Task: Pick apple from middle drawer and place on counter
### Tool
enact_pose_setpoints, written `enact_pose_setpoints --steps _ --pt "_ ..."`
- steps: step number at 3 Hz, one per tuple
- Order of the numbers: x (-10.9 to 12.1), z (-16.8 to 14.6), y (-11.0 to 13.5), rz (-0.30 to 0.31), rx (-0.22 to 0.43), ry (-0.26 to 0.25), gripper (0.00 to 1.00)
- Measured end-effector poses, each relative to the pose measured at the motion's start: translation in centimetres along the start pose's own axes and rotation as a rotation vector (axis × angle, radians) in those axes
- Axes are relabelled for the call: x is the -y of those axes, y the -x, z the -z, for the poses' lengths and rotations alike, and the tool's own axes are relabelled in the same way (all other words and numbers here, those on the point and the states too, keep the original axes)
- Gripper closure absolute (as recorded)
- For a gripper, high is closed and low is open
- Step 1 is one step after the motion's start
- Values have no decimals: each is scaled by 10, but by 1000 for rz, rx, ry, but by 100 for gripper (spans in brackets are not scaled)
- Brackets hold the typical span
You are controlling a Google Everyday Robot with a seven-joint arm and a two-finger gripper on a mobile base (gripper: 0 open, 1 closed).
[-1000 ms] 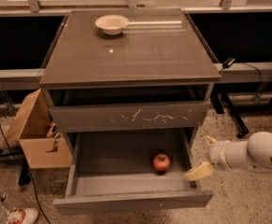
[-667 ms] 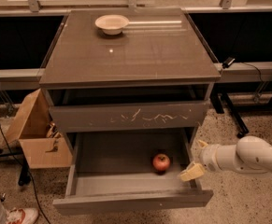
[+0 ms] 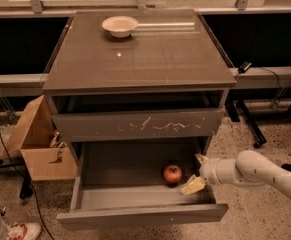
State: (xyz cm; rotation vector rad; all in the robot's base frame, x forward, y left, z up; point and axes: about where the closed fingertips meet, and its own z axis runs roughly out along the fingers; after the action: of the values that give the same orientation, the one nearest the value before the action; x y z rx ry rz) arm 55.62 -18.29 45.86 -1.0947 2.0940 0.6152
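Note:
The apple (image 3: 172, 174), small and red, lies on the floor of the pulled-out middle drawer (image 3: 120, 170), towards its right side. My gripper (image 3: 192, 173) reaches in from the right on a white arm and sits inside the drawer just right of the apple. It is open: one pale finger (image 3: 200, 158) is behind and the other finger (image 3: 192, 186) in front, and neither touches the apple. The counter (image 3: 145, 59) is the glossy grey-brown top of the cabinet above.
A pale shallow bowl (image 3: 120, 26) stands at the back left of the counter. The scratched drawer front (image 3: 140, 125) overhangs the open drawer. An open cardboard box (image 3: 37, 146) stands on the floor to the left. A shoe (image 3: 20, 231) shows at bottom left.
My arm has moved left, carrying the gripper from outside the drawer's right edge into the drawer, close to the apple. The apple has not moved.

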Motion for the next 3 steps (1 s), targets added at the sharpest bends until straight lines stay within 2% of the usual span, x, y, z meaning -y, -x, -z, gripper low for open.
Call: enact_pose_setpoints --steps 1,3 --pt "0 0 0 0 0 0 0" --pt "0 -49 -4 12 -40 0 0"
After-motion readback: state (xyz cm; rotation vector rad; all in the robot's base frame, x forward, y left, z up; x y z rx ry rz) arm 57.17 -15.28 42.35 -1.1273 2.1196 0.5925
